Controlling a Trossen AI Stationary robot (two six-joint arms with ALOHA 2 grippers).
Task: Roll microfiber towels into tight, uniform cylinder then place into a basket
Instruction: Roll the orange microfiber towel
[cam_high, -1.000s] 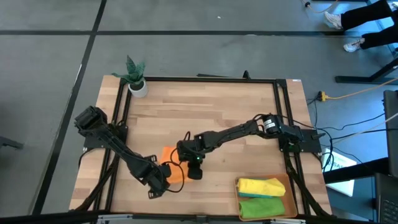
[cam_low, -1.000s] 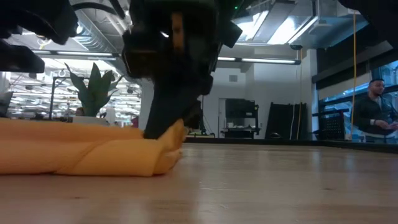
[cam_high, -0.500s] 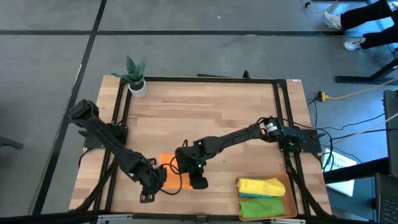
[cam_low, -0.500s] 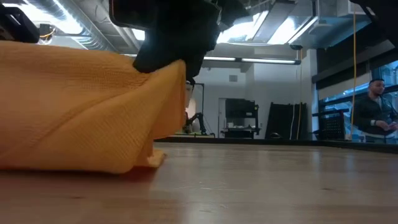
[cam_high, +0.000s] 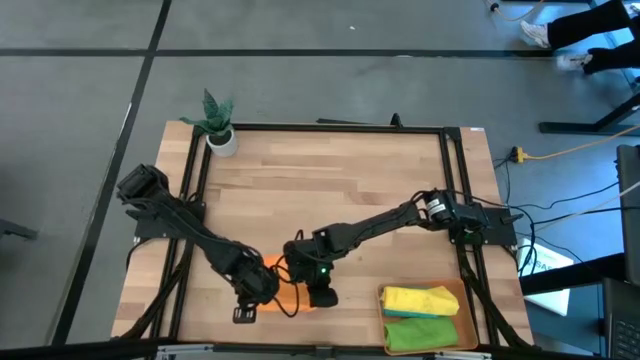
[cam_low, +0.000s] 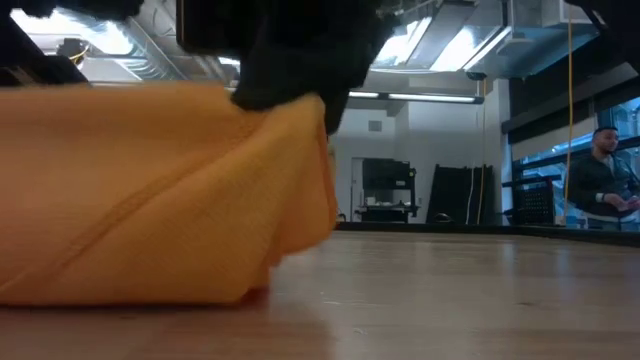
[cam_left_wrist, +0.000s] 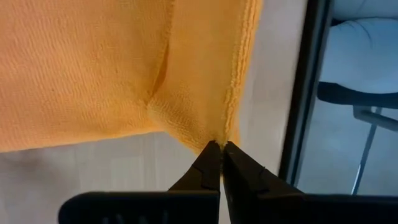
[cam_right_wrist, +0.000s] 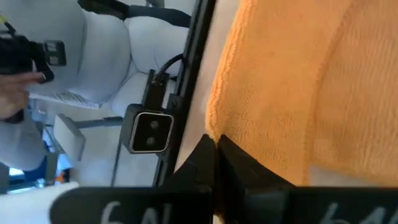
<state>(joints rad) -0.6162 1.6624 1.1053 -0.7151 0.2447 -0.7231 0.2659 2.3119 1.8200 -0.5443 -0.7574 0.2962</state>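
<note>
Near the front edge of the wooden tabletop (cam_high: 330, 190), the soft orange microfiber towel (cam_low: 150, 200) is folded and being lifted, and it is filling much of the left half of the low view. Both dark arms are reaching down to it. The left gripper (cam_left_wrist: 220, 149) is pinching a corner of the orange towel, with its two dark fingers pressed tight together on the cloth edge. The right gripper (cam_right_wrist: 214, 146) is gripping another edge of the same towel, its fingers clenched on the cloth too. From above, the two grippers are sitting side by side near the middle of the front edge, and only a thin strip of orange is peeking out between them.

In the front right corner, the shallow see-through orange-brown basket (cam_high: 384, 296) is resting on the tabletop. A rolled yellow towel (cam_high: 418, 299) is lying inside it, and a green towel (cam_high: 420, 332) is lying next to the yellow one, probably rolled too.

Far away, at the back left corner, a small green plant in a white pot (cam_high: 220, 128) is standing upright.
</note>
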